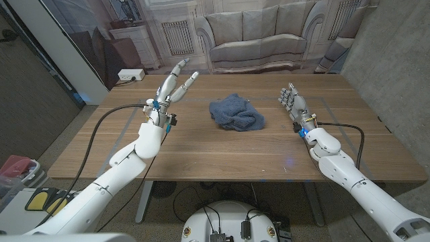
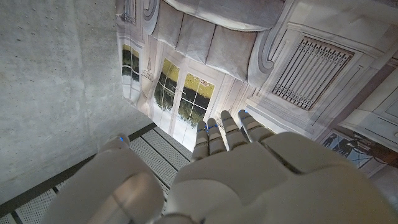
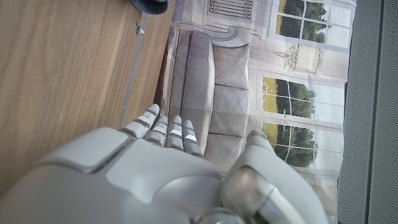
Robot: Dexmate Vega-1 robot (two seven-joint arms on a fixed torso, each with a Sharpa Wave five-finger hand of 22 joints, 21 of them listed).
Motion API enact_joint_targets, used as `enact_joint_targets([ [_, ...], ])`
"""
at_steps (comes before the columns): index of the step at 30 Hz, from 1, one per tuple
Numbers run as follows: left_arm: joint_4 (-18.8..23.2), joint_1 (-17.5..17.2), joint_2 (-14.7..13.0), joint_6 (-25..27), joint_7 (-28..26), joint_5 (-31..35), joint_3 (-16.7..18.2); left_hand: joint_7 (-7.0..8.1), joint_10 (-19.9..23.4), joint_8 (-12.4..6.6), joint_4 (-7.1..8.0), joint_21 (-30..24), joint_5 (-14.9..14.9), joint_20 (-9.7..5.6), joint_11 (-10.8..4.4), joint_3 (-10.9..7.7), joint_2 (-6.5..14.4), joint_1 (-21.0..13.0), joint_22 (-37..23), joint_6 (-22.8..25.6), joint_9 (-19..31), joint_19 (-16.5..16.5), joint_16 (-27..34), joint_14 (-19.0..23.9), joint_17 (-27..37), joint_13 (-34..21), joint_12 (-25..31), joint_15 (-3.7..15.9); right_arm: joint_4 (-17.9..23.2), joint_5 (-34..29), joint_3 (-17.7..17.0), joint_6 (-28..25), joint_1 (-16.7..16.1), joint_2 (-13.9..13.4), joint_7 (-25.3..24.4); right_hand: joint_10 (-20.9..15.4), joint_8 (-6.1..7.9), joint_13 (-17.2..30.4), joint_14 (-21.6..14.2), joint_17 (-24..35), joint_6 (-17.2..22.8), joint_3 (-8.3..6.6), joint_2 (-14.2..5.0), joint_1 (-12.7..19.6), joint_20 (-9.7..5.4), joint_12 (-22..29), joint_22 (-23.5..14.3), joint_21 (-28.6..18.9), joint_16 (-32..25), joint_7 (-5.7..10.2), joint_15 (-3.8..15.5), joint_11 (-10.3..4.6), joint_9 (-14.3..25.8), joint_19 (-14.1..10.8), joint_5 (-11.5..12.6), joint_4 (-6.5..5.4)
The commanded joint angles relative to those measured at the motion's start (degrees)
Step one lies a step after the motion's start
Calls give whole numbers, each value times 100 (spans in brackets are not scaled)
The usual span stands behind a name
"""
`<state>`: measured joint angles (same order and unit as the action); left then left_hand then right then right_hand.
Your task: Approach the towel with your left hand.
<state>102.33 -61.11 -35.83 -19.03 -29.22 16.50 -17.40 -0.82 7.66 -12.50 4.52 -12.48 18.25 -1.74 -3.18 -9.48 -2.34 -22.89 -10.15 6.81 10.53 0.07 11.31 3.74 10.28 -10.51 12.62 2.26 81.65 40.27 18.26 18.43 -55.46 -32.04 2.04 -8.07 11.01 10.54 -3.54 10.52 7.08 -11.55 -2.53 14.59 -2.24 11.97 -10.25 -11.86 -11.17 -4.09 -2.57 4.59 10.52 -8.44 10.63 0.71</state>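
Note:
A crumpled blue towel [image 1: 235, 113] lies on the wooden table [image 1: 201, 151], a little beyond its middle. My left hand [image 1: 171, 89] is raised over the table's left part, well to the left of the towel, its fingers spread and pointing up and away, holding nothing. In the left wrist view the left hand [image 2: 217, 174] shows from behind against the backdrop. My right hand [image 1: 294, 102] stands to the right of the towel, fingers apart and empty. A dark edge of the towel [image 3: 149, 5] shows in the right wrist view beyond the right hand [image 3: 155, 174].
A printed backdrop of a sofa [image 1: 259, 37] hangs behind the table's far edge. A white power strip [image 1: 130, 74] lies on the table at the back left. Bare wood lies between the hands and the towel.

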Motion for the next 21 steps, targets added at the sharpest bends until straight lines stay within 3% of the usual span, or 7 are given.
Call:
enact_joint_targets([
  [1,108,83,-106,336,-89,213,-84,14,51,7,-33,9,36,-190,15,1,8,-52,-14,34,12,52,3,50,21,-22,-5,47,3,49,-21,32,-39,19,24,-58,32,8,-51,21,58,22,-30,-6,-54,32,-22,7,20,-19,0,8,28,-76,20,15],
  [10,-27,287,-113,381,-52,175,-214,14,65,4,-37,18,43,-193,-4,6,20,-72,-14,77,13,56,3,71,21,-23,-13,55,-80,41,-6,78,16,50,78,-64,31,8,-55,22,61,28,-35,-14,-58,32,-22,9,21,-23,6,7,28,-79,20,13],
  [21,124,453,-107,875,-216,637,-429,29,102,8,-39,25,49,-196,3,12,32,-92,-14,101,13,61,5,101,22,-23,-12,66,-233,67,-21,134,114,83,166,-69,31,8,-56,23,66,33,-41,-21,-58,32,-23,11,22,-24,1,4,28,-81,20,11],
])
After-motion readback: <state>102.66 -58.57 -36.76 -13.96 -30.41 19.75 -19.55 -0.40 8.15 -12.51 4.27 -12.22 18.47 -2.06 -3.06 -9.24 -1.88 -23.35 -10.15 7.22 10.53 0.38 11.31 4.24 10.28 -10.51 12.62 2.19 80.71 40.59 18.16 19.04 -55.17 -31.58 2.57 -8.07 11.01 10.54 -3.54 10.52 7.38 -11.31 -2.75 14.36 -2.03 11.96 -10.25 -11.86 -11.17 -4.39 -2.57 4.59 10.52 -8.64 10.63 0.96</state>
